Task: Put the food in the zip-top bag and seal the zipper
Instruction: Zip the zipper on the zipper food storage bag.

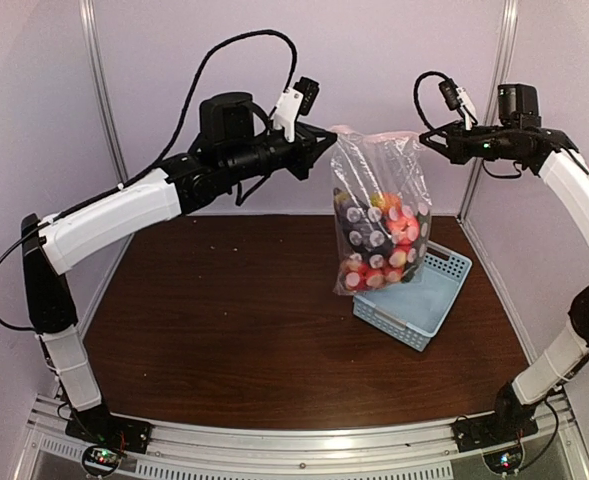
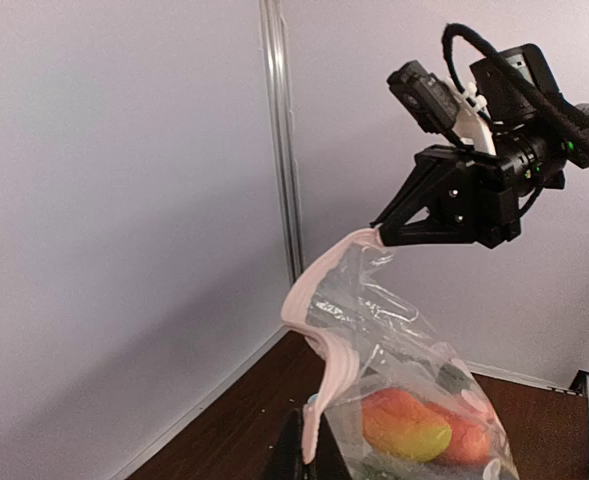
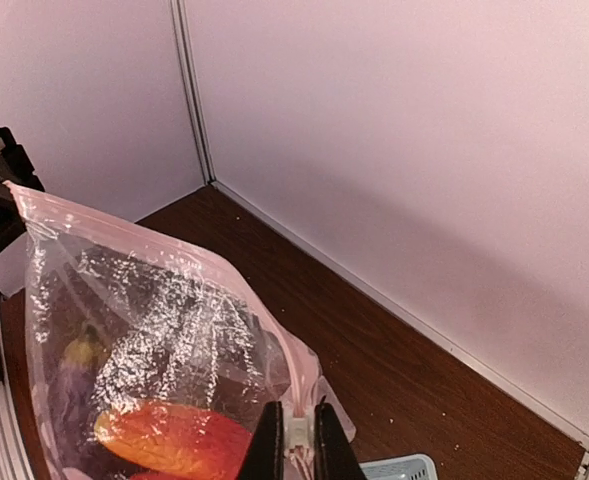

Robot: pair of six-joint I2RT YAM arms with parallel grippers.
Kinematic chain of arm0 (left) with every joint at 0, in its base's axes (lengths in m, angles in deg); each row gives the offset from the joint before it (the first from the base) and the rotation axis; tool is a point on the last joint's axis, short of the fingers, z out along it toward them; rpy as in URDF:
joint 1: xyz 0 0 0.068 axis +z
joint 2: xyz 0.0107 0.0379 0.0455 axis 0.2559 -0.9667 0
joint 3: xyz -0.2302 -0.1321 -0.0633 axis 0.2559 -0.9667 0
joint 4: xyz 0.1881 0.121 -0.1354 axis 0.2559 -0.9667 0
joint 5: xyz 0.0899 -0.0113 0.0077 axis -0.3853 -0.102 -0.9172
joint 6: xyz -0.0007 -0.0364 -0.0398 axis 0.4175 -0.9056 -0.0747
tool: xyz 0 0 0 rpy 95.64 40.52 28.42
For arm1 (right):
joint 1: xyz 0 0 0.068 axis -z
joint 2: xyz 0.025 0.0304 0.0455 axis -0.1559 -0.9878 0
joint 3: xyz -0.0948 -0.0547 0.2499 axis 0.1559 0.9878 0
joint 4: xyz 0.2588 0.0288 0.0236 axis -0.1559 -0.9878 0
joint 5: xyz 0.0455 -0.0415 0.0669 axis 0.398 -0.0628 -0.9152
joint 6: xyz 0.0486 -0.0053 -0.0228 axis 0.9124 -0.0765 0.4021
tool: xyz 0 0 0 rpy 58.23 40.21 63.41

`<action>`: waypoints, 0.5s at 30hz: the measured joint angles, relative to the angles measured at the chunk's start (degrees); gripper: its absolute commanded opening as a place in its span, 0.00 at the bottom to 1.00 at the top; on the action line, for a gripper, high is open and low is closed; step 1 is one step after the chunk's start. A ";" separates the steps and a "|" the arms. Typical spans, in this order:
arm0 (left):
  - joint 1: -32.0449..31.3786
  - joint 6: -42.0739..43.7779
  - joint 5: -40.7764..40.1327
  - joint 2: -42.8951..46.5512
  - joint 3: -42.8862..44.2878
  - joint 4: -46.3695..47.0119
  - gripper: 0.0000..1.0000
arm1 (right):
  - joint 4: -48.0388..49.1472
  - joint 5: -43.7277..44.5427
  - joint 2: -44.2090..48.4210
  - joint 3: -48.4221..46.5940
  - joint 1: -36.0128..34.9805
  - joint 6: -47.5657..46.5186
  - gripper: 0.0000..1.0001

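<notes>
Loaded bag [image 1: 379, 215] in the air a little right of the tabletop's [image 1: 224, 320] middle, left fingers [image 1: 330, 141] and right fingers [image 1: 425, 139] each pinching a top corner (zipper [image 2: 322, 300] slack between): a slip could spill the food [image 1: 379, 250].

The zip-top bag [image 1: 379, 210] hangs between the left gripper [image 1: 332, 137] and the right gripper [image 1: 426, 138], blocking that span. The light-blue basket [image 1: 429, 300] blocks the right side by the bag's lower end. Bare tabletop [image 1: 214, 320] lies to the left.
</notes>
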 measured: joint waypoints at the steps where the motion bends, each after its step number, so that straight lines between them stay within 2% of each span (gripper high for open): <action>1: 1.11 0.09 -0.46 0.42 -0.11 0.04 0.00 | 1.11 -0.92 -0.87 -0.50 -0.11 1.05 0.02; 4: 3.56 0.13 -1.60 2.60 -2.60 0.37 0.00 | 4.28 -4.46 -3.56 -1.33 -0.61 3.89 0.02; 7: 4.61 0.13 -2.43 6.62 -8.66 0.72 0.00 | 6.12 -7.98 -3.93 0.92 -1.99 4.48 0.04; 8: 4.61 0.07 -2.45 8.52 -11.63 0.79 0.03 | 6.86 -8.81 -3.30 2.64 -2.60 4.07 0.05; 9: 4.46 -0.20 -2.36 10.60 -14.99 0.72 0.11 | 7.91 -9.53 -1.95 5.90 -3.41 3.17 0.11; 13: 4.26 -1.88 -0.09 18.51 -29.27 1.36 0.38 | 8.31 -11.82 4.61 20.41 -6.84 -1.31 0.55; 15: 4.07 -3.10 1.79 22.51 -36.96 1.79 0.58 | 4.92 -13.11 6.49 26.86 -8.90 -5.62 0.65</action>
